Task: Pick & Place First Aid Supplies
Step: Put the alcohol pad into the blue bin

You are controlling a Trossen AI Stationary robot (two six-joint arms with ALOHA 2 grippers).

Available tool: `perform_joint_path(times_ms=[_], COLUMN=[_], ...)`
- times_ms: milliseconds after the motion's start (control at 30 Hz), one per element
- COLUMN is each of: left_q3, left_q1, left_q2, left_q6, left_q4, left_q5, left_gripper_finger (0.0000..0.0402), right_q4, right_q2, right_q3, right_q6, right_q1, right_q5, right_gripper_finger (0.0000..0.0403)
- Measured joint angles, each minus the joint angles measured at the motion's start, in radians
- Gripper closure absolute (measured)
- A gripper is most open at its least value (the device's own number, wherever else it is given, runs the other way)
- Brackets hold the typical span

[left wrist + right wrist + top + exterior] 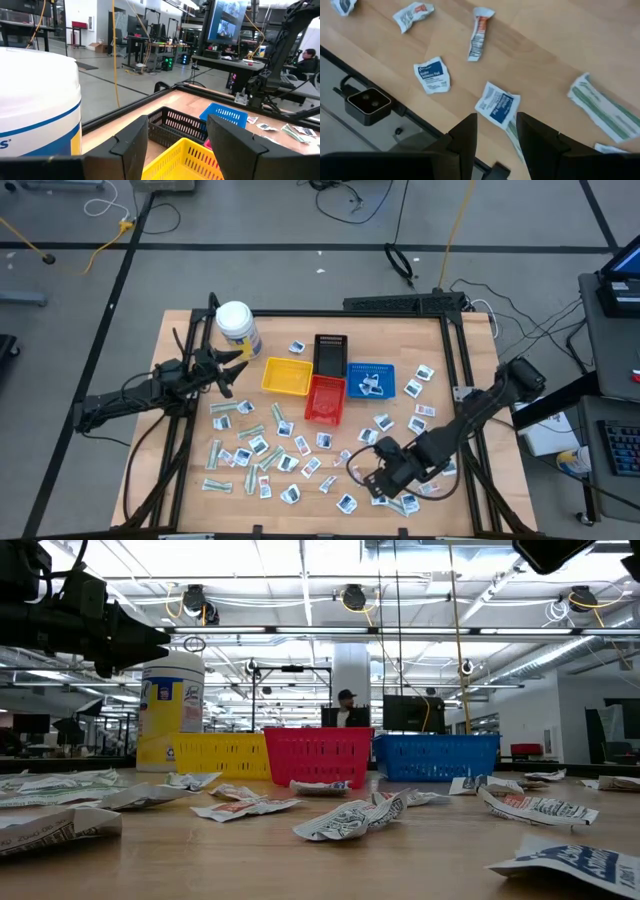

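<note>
Fingers of my right gripper (pixel 492 137) stand apart and empty in the right wrist view, straddling a blue-printed white packet (pixel 497 104) lying flat on the desk just ahead of them, with a green-striped wrapper (pixel 604 109) off to one side. From the high view, I judge the right gripper (pixel 385 472) nearer to the first aid supplies (pixel 262 452) scattered over the desk's near half, while the left gripper (pixel 228 365) waits beside the white jar (pixel 237 326). Through the left wrist view its fingers (pixel 131 145) are spread with nothing between them, facing the yellow tray (pixel 192 162).

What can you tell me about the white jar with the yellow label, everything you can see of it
The white jar is a round plastic-looking canister with a white lid and a yellow label with blue print. It stands upright, lid on, near the table's far left corner, just left of the yellow tray. The left gripper hovers beside it, fingers open and empty, not touching it as far as the views show. In the low view it rises well above the trays beside it.
</note>
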Motion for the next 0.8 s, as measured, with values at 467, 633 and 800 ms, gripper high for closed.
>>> perform_joint_path(times_ms=[467, 633, 800], left_q3=[0.0, 0.0, 0.0], left_q1=[0.0, 0.0, 0.0], left_q2=[0.0, 0.0, 0.0], left_q6=[0.0, 0.0, 0.0], left_q4=[0.0, 0.0, 0.0], left_q5=[0.0, 0.0, 0.0], left_gripper_finger=[0.0192, 0.0192, 0.0192], right_q4=[0.089, 0.146, 0.181], right_q2=[0.148, 0.206, 0.259], right_q3=[0.0, 0.0, 0.0], right_q6=[-0.014, -0.022, -0.036], right_q1=[0.033, 0.046, 0.045], right_q5=[-0.057, -0.056, -0.057], right_gripper_finger=[0.0273, 0.0273, 0.0273])
